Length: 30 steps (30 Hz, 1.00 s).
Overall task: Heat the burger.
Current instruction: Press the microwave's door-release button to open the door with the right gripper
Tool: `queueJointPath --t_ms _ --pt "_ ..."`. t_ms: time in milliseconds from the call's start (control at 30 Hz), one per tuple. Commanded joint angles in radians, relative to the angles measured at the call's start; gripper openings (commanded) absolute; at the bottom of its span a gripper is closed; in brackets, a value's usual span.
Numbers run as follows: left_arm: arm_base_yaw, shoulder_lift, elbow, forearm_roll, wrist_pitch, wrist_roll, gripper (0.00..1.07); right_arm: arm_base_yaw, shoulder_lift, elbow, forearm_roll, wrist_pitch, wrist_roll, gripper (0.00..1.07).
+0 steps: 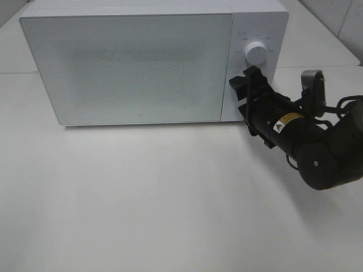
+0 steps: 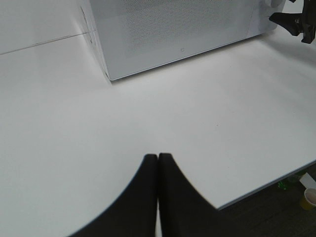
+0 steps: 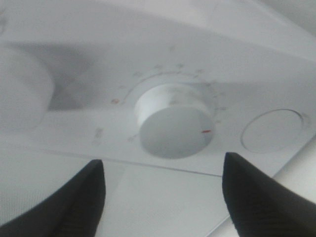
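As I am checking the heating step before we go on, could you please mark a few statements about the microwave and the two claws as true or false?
1. The microwave door is closed. True.
2. The right claw is clamped on the dial. False: its jaws stand open, not touching the dial.
3. The left claw is shut. True.
4. The left claw touches the microwave. False: it is over the table, apart from the microwave.

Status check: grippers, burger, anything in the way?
Right gripper open, facing microwave dial. Left gripper shut above table. Burger not visible; microwave door closed. No obstruction seen.
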Motion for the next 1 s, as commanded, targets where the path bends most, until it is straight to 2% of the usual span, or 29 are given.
queueJointPath --t_ms 33,100,167,200,233,300,333,367,433,467,533,567,600,667,700,767,800,867,967,1000 --pt "0.0 -0.02 0.002 -0.004 0.0 0.001 0.0 -0.002 -0.022 -0.003 -0.08 -0.182 -0.172 0.64" --pt "0.0 -0.02 0.002 -0.004 0.0 0.001 0.0 -0.002 -0.034 -0.003 -0.155 -0.175 -0.378 0.63" --pt "0.0 -0.02 0.002 -0.004 0.0 0.001 0.0 -0.002 -0.039 -0.003 -0.185 -0.161 -0.458 0.62" --pt "0.0 -0.02 0.002 -0.004 0.0 0.001 0.0 -0.002 -0.058 -0.003 -0.238 -0.116 -0.599 0.61" --pt "0.0 -0.02 0.002 -0.004 0.0 0.001 0.0 -0.002 -0.058 -0.003 -0.238 -0.116 -0.599 0.61" --pt "0.0 -0.02 0.002 -0.004 0.0 0.001 0.0 -0.002 -0.1 -0.003 -0.308 0.016 -0.725 0.59" --pt "0.0 -0.02 0.002 -0.004 0.0 0.001 0.0 -0.002 -0.1 -0.003 -0.308 0.016 -0.725 0.59" --pt "0.0 -0.02 0.002 -0.004 0.0 0.001 0.0 -0.002 -0.135 -0.003 -0.328 0.128 -0.773 0.58" --pt "0.0 -0.02 0.002 -0.004 0.0 0.001 0.0 -0.002 -0.157 -0.005 -0.338 0.189 -0.792 0.58" --pt "0.0 -0.02 0.002 -0.004 0.0 0.001 0.0 -0.002 -0.205 -0.005 -0.348 0.296 -0.812 0.58" --pt "0.0 -0.02 0.002 -0.004 0.0 0.001 0.0 -0.002 -0.231 -0.005 -0.358 0.353 -0.813 0.58" --pt "0.0 -0.02 0.002 -0.004 0.0 0.001 0.0 -0.002 -0.277 -0.005 -0.367 0.454 -0.813 0.58" --pt "0.0 -0.02 0.002 -0.004 0.0 0.001 0.0 -0.002 -0.277 -0.005 -0.367 0.454 -0.813 0.58" --pt "0.0 -0.02 0.002 -0.004 0.0 0.001 0.0 -0.002 -0.346 -0.005 -0.367 0.597 -0.813 0.58" --pt "0.0 -0.02 0.002 -0.004 0.0 0.001 0.0 -0.002 -0.346 -0.005 -0.367 0.597 -0.813 0.58" --pt "0.0 -0.02 0.002 -0.004 0.0 0.001 0.0 -0.002 -0.404 -0.029 -0.367 0.753 -0.811 0.58" --pt "0.0 -0.02 0.002 -0.004 0.0 0.001 0.0 -0.002 -0.404 -0.029 -0.367 0.753 -0.811 0.58" --pt "0.0 -0.02 0.002 -0.004 0.0 0.001 0.0 -0.002 -0.461 -0.104 -0.364 1.044 -0.784 0.58" --pt "0.0 -0.02 0.002 -0.004 0.0 0.001 0.0 -0.002 -0.469 -0.125 -0.36 1.106 -0.778 0.58" --pt "0.0 -0.02 0.002 -0.004 0.0 0.001 0.0 -0.002 -0.478 -0.182 -0.36 1.247 -0.764 0.58"
